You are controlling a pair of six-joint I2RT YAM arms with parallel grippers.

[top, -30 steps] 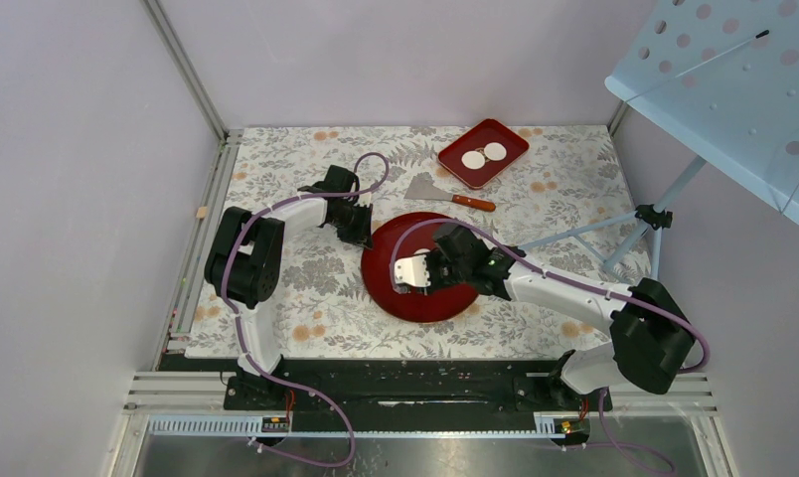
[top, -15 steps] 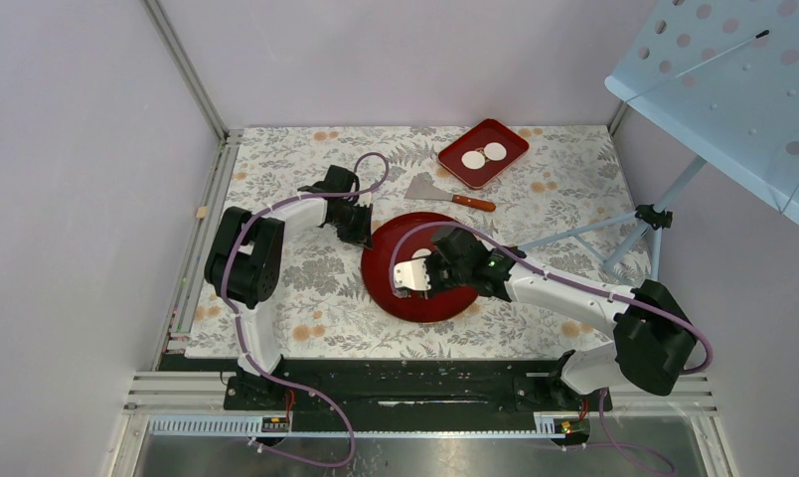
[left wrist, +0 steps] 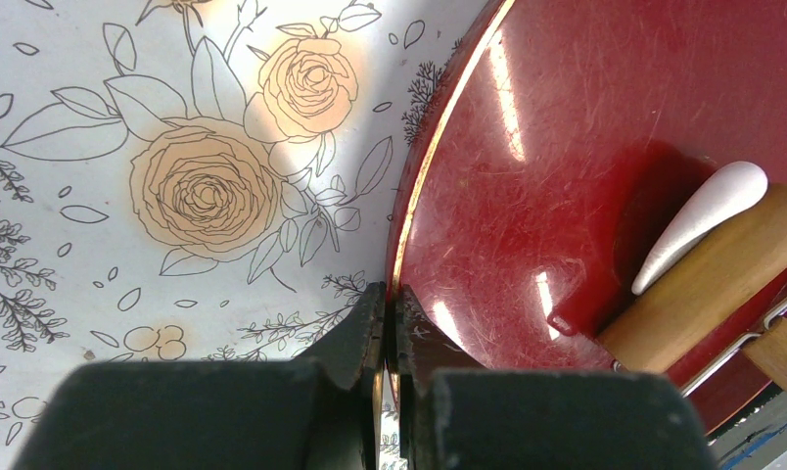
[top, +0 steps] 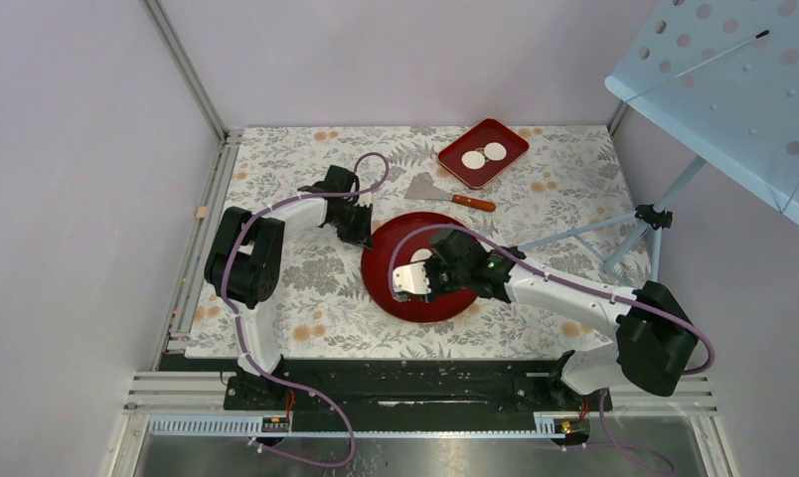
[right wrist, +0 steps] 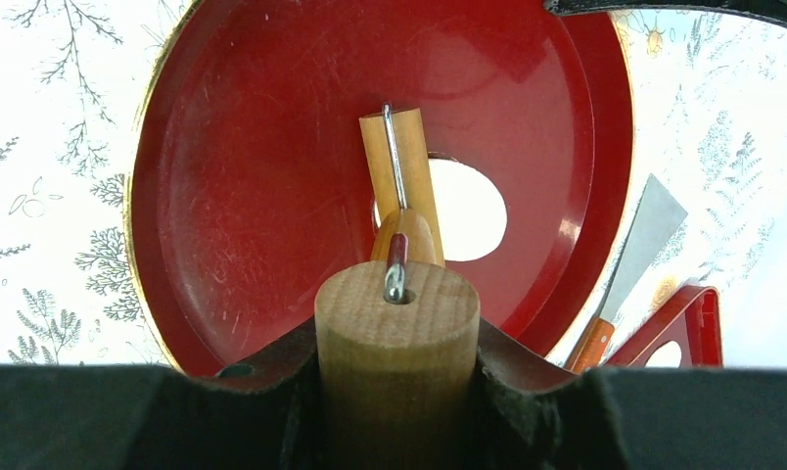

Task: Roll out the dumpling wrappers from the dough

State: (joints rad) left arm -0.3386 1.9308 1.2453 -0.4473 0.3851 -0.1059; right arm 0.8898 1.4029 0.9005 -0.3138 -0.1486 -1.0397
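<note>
Steadying the red plate (top: 430, 310) seems why your left gripper (left wrist: 385, 304) has its jaws pinched on the rim. Farther back, the small red tray (top: 515, 144) holds two dumpling wrappers (top: 495, 151) side by side. Your right gripper (right wrist: 397, 352) has its jaws clamped on the rolling pin (right wrist: 414, 166) handle — barrel against the dough (right wrist: 468, 209), a flattened patch mid-plate

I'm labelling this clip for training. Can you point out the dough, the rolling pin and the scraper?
dough (right wrist: 468, 209), right wrist view, middle of the white patch.
rolling pin (right wrist: 397, 343), right wrist view, on its wooden handle.
scraper (top: 427, 188), top view, its metal blade.
</note>
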